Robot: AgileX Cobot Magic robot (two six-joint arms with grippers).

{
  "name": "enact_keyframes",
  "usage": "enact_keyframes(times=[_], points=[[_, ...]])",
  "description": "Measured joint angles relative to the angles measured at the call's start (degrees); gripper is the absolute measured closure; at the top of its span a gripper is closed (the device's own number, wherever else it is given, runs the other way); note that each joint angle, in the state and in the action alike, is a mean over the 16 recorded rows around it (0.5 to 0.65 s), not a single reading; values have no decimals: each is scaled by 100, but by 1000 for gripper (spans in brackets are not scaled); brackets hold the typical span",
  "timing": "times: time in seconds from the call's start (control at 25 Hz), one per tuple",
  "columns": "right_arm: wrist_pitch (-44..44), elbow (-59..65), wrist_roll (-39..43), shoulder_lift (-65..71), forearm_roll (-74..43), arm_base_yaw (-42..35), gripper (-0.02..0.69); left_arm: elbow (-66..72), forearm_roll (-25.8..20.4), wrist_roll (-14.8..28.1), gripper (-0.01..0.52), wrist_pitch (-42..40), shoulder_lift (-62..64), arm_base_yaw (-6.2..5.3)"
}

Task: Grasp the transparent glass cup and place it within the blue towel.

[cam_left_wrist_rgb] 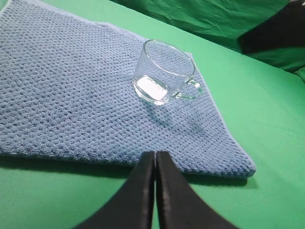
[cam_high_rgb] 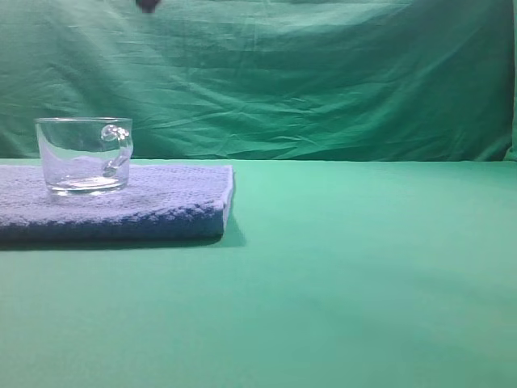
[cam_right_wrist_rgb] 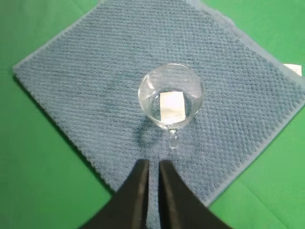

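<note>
We see the cup [cam_high_rgb: 83, 156] upright on the towel [cam_high_rgb: 161, 206], already within it, nothing holding it. In the high view it sits toward the towel's left side, handle [cam_high_rgb: 118, 145] facing right. The towel lies flat on the green table [cam_high_rgb: 363, 275], at the left of that view, with a green backdrop [cam_high_rgb: 323, 73] behind.

In the right wrist view the cup [cam_right_wrist_rgb: 170, 98] is near the middle of the towel [cam_right_wrist_rgb: 86, 76], seen from above. Its handle [cam_right_wrist_rgb: 173, 137] points down-frame toward the right gripper [cam_right_wrist_rgb: 152, 167]. That gripper is above the towel, apart from the cup, holding nothing. Its two dark fingers [cam_right_wrist_rgb: 139, 191] stand nearly together, only a thin slit between them. A small white tag [cam_right_wrist_rgb: 291, 69] shows at the towel's right edge.

In the left wrist view the cup [cam_left_wrist_rgb: 164, 71] is near the towel's [cam_left_wrist_rgb: 71, 95] far right corner, handle [cam_left_wrist_rgb: 190, 89] to the right. The left gripper [cam_left_wrist_rgb: 155, 157] is at the towel's near edge, well apart from the cup. Its fingers [cam_left_wrist_rgb: 138, 195] are pressed flat together, nothing between them. A dark shape at the upper right of that view we cannot identify.
</note>
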Motion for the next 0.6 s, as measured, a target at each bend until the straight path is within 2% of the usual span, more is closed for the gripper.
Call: enact_keyframes(times=[0.12, 0.6], points=[[286, -10, 52, -465, -8, 0, 604, 0, 0, 0, 514, 0, 0, 0], [757, 141, 312, -1926, -702, 0, 604, 0, 0, 0, 514, 0, 0, 0]])
